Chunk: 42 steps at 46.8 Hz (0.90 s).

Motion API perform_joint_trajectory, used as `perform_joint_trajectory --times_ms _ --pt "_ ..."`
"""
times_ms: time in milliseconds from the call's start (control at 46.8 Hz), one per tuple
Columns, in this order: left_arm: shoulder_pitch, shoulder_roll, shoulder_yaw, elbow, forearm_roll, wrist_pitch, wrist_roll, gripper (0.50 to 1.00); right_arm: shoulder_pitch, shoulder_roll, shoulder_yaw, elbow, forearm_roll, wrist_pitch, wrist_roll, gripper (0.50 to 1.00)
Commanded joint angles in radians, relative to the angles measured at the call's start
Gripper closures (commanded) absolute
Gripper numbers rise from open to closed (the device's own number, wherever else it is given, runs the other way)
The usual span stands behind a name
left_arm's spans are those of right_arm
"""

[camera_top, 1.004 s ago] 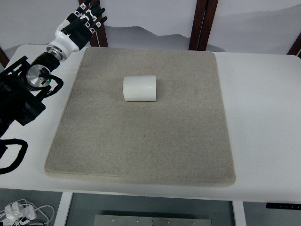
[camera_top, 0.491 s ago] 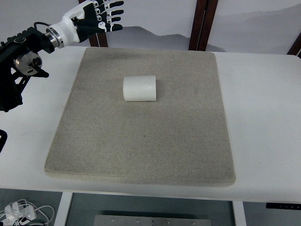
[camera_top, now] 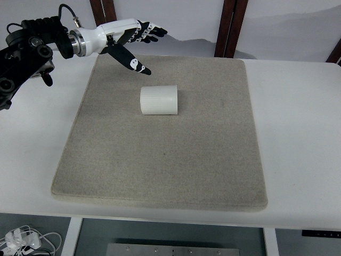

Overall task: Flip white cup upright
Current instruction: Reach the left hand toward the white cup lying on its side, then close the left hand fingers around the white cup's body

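A white ribbed cup (camera_top: 159, 100) lies on its side on the grey mat (camera_top: 160, 160), toward the mat's far middle. My left hand (camera_top: 139, 47) comes in from the upper left and hovers over the mat's far left part, above and to the left of the cup. Its fingers are spread and hold nothing; the thumb (camera_top: 133, 62) points down toward the cup. The hand does not touch the cup. No right arm shows.
The mat lies on a white table (camera_top: 298, 117). Two dark wooden posts (camera_top: 229, 26) stand behind the table's far edge. Cables (camera_top: 21, 239) lie on the floor at the lower left.
My left arm has swung right and forward, bringing the open hand from the far left corner to just over the mat near the cup. The cup has not moved.
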<state>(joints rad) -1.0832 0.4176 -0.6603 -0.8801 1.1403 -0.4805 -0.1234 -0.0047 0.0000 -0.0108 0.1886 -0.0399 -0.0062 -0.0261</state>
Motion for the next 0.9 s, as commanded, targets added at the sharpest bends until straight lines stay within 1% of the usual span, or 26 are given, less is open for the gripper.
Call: perform_joint_trajectory --times_ms 0,149,278,427,534,705,811,875 --pt "-0.026 0.013 0.051 -0.029 0.006 -0.001 0.047 0.525 0.000 0.000 0.000 0.000 0.000 0.000 0.000 0.548" --pt "-0.047 0.015 0.119 -0.059 0.007 -0.006 0.114 0.519 0.000 0.000 0.000 0.000 0.000 0.000 0.000 0.548" --pt "-0.069 0.013 0.168 -0.071 0.007 -0.021 0.151 0.516 0.000 0.000 0.000 0.000 0.000 0.000 0.000 0.548" --pt "-0.087 0.012 0.229 -0.100 0.016 -0.018 0.163 0.514 0.000 0.000 0.000 0.000 0.000 0.000 0.000 0.548" --pt "-0.087 0.004 0.243 -0.099 0.059 -0.012 0.172 0.512 0.000 0.000 0.000 0.000 0.000 0.000 0.000 0.548" --pt "-0.075 -0.039 0.245 -0.083 0.124 -0.003 0.176 0.514 0.000 0.000 0.000 0.000 0.000 0.000 0.000 0.548" --pt "-0.073 -0.060 0.246 -0.063 0.134 0.028 0.176 0.514 0.000 0.000 0.000 0.000 0.000 0.000 0.000 0.548" --pt "-0.072 -0.065 0.249 -0.059 0.134 0.031 0.177 0.514 0.000 0.000 0.000 0.000 0.000 0.000 0.000 0.548"
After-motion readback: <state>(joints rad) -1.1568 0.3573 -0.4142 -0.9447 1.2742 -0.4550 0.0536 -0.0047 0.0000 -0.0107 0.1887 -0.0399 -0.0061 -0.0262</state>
